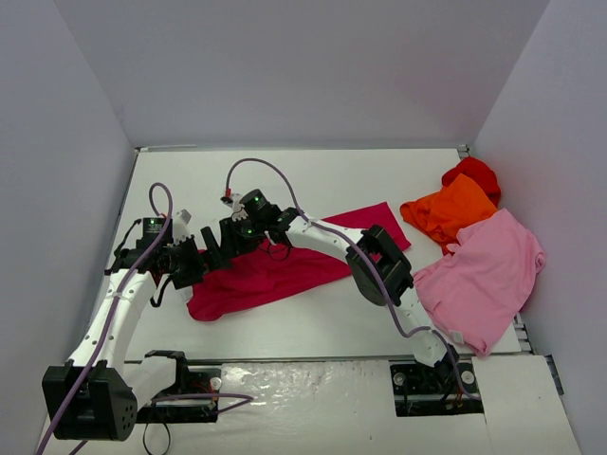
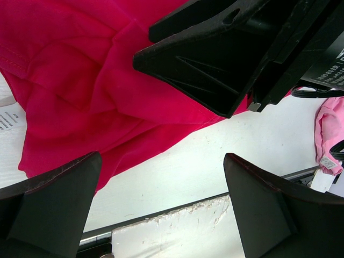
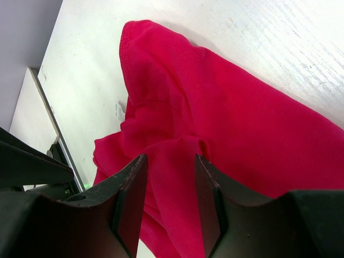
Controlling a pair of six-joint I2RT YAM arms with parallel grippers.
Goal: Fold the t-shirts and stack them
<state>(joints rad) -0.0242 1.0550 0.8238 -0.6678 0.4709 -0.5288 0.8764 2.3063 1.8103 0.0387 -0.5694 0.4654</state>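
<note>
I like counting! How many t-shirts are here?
4: a crimson-magenta cloth t-shirt mid-table; a bright red one far right, an orange one beside it, a light pink one nearer. Others may hide underneath.

The crimson-magenta t-shirt (image 1: 285, 270) lies rumpled in a long diagonal band across the middle of the table (image 1: 313, 185) (its near-left end bunched). By the right edge the light pink t-shirt (image 1: 486, 275) is spread out, with the orange t-shirt (image 1: 450, 210) and the bright red t-shirt (image 1: 474, 173) crumpled beyond it.
</note>
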